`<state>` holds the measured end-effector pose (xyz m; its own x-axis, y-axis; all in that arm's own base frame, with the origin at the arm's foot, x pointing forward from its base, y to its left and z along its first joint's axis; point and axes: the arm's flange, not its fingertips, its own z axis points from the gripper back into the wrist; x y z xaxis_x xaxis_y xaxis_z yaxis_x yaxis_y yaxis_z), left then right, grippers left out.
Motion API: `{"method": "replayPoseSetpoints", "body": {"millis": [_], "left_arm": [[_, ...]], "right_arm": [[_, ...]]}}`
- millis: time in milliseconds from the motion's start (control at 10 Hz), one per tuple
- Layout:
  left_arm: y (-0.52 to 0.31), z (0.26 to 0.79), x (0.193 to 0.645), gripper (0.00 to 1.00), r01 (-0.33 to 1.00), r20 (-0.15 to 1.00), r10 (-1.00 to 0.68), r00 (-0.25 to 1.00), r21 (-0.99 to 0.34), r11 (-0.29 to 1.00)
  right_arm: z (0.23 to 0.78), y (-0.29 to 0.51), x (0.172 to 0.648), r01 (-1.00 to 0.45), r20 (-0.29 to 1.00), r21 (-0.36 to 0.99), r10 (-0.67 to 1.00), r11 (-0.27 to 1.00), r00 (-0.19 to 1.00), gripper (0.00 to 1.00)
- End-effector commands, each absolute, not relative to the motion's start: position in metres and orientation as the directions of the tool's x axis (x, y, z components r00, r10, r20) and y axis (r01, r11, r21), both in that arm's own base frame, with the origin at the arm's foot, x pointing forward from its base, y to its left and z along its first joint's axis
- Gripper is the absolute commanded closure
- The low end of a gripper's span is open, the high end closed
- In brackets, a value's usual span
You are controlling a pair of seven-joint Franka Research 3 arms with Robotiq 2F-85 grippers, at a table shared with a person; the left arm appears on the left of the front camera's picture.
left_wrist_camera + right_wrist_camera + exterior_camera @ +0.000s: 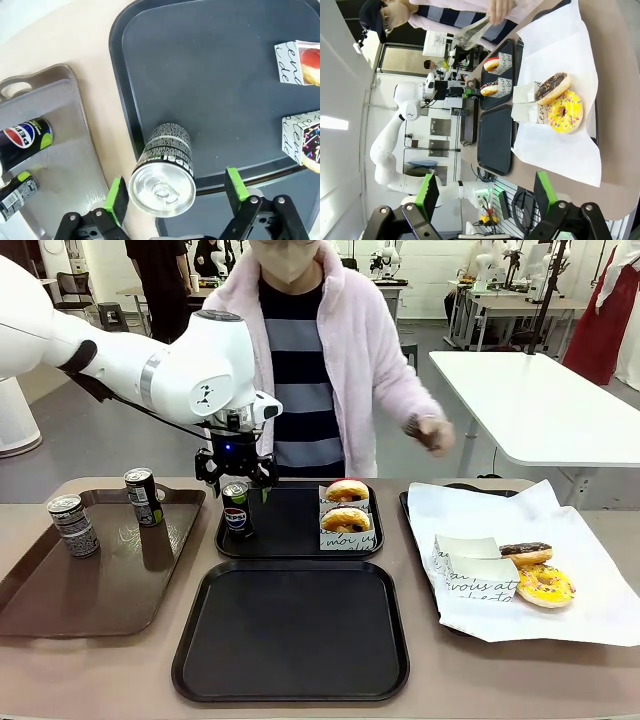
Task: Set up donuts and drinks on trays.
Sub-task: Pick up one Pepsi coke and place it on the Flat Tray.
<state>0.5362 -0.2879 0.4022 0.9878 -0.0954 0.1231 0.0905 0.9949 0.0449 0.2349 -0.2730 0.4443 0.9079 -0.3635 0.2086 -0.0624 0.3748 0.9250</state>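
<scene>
Front cam: fixed on the robot side, angled slightly down across the table (110,660) at the person (300,360) on the far side, wide enough to take in every tray. Left wrist cam: very near, looking almost straight down on the top of an upright can (167,165) in a corner of the far black tray (215,100), with the brown tray (65,150) alongside. Right wrist cam: rolled sideways, well back off the table's right end, looking along it with the paper-lined tray (560,145) nearest; all three views share the far black tray and its two sleeved donuts (347,505).
</scene>
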Motion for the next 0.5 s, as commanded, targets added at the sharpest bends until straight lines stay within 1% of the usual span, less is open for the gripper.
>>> {"method": "replayPoseSetpoints", "body": {"millis": [0,100,300,400], "left_arm": [[-0.281,0.416,0.527,0.00,0.039,0.124,-0.047,0.991,0.066,0.997],[-0.276,0.427,0.519,0.00,0.024,0.130,-0.035,0.991,0.090,0.996],[-0.267,0.456,0.487,0.00,0.016,0.079,-0.019,0.997,0.041,0.999],[-0.262,0.470,0.464,0.00,0.044,0.062,-0.044,0.997,0.012,0.999]], "right_arm": [[0.444,-0.274,0.235,-0.085,0.226,0.926,-0.362,0.367,0.904,0.00],[0.444,-0.274,0.235,-0.085,0.226,0.926,-0.362,0.367,0.904,0.00],[0.444,-0.274,0.235,-0.085,0.226,0.926,-0.362,0.367,0.904,0.00],[0.444,-0.274,0.235,-0.085,0.226,0.926,-0.362,0.367,0.904,0.00]]}}
